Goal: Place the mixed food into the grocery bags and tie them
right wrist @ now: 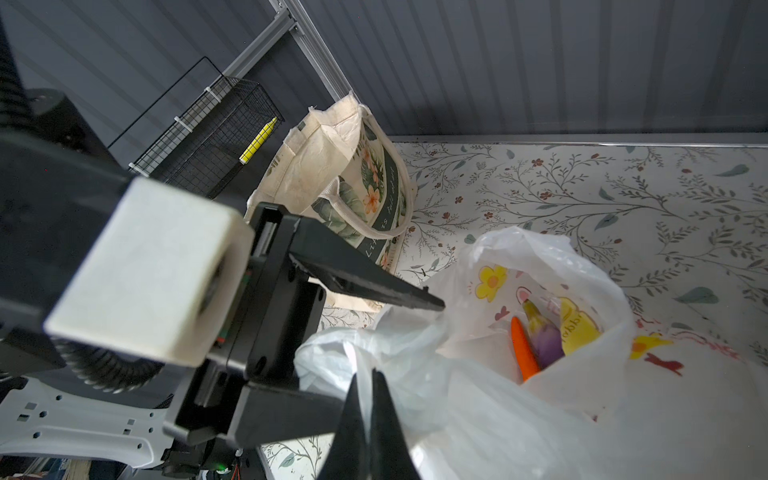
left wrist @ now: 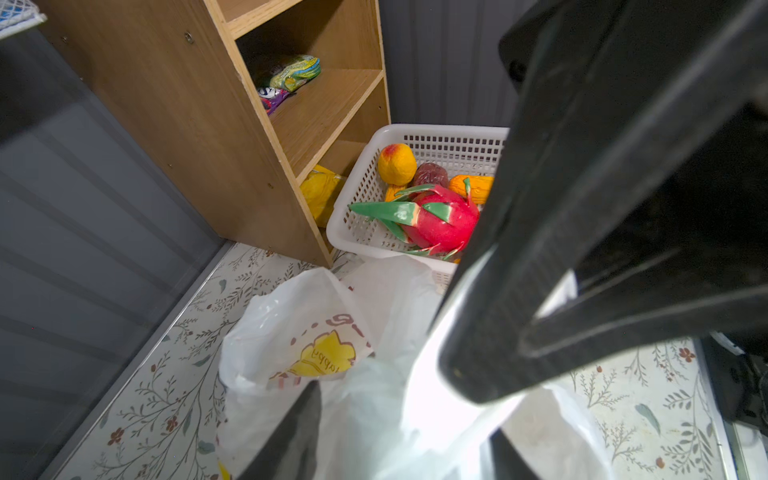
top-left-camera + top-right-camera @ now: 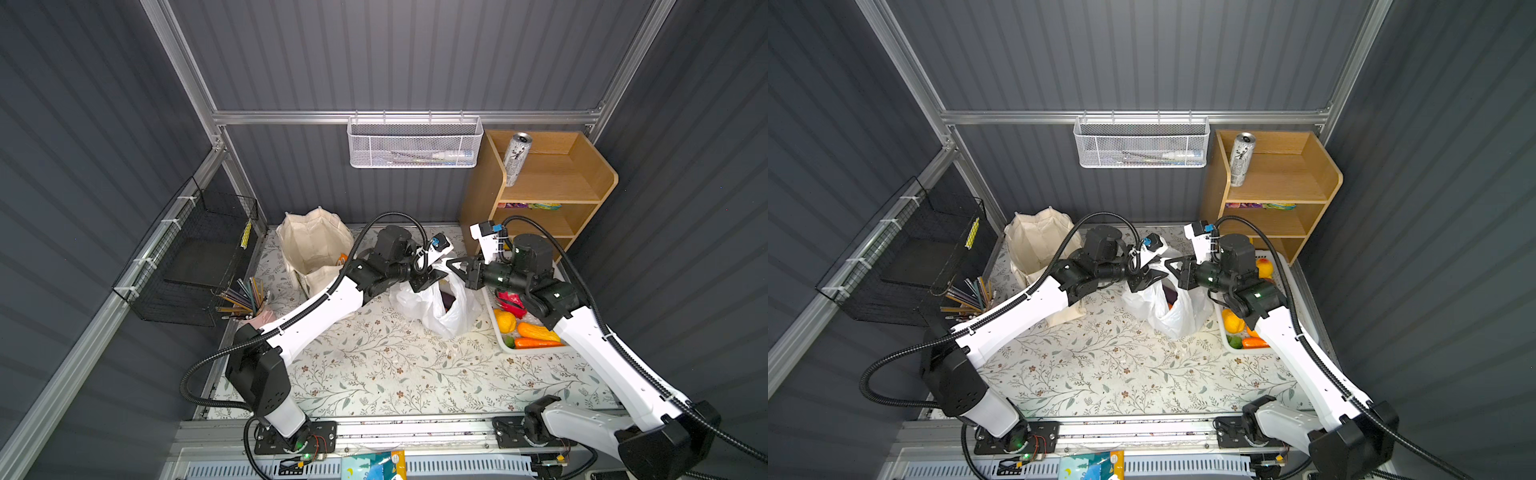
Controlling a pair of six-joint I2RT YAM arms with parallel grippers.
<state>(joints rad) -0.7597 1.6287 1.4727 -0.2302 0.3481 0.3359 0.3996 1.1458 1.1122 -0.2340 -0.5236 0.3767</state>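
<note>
The white plastic grocery bag with yellow and pink prints stands mid-table. An orange carrot and a purple eggplant lie inside it. My left gripper is closing round bunched plastic at the bag's rim. Facing it, my right gripper is shut on a thin fold of the same rim. The cream canvas tote stands open at the back left. A pink dragon fruit, yellow fruits and carrots lie in the white basket. A silver can and snack packets sit on the shelf.
The wooden shelf fills the back right corner beside the basket. A cup of coloured pencils and a black wire basket are on the left. A white mesh basket hangs on the back wall.
</note>
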